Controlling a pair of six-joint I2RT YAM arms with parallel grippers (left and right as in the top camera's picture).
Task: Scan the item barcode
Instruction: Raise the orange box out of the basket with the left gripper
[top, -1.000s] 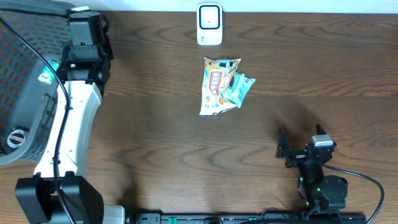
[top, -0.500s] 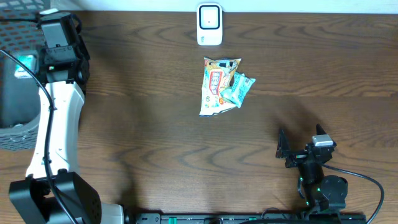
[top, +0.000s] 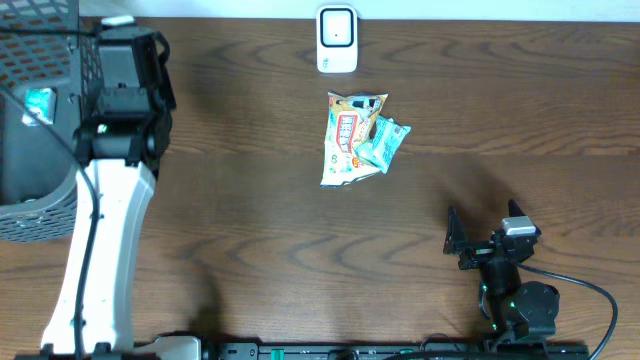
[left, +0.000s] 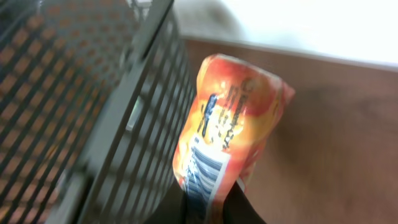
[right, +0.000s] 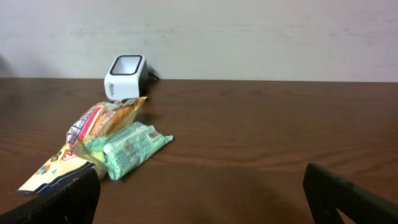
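Clamping the orange packet (left: 231, 118) by its lower end, the left pincer (left: 208, 208) sits at bottom centre, basket (left: 93, 99) just left; best to turn its barcode (left: 202, 177) squarely toward the scanner (top: 337, 38) at top centre overhead. Right pincer (right: 202, 196) gapes, idle.

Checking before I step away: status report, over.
Left pincer shut on orange snack packet, beside basket. Right pincer open, empty. Two packets lie before scanner.

At the left edge of the brown wooden table (top: 250, 230) we see a dark mesh basket (top: 40, 40) with a small teal item (top: 38, 103) inside. Mid-table, 2 packets touch: a yellow snack bag (top: 345, 135) and a green packet (top: 385, 142) overlapping its right side.
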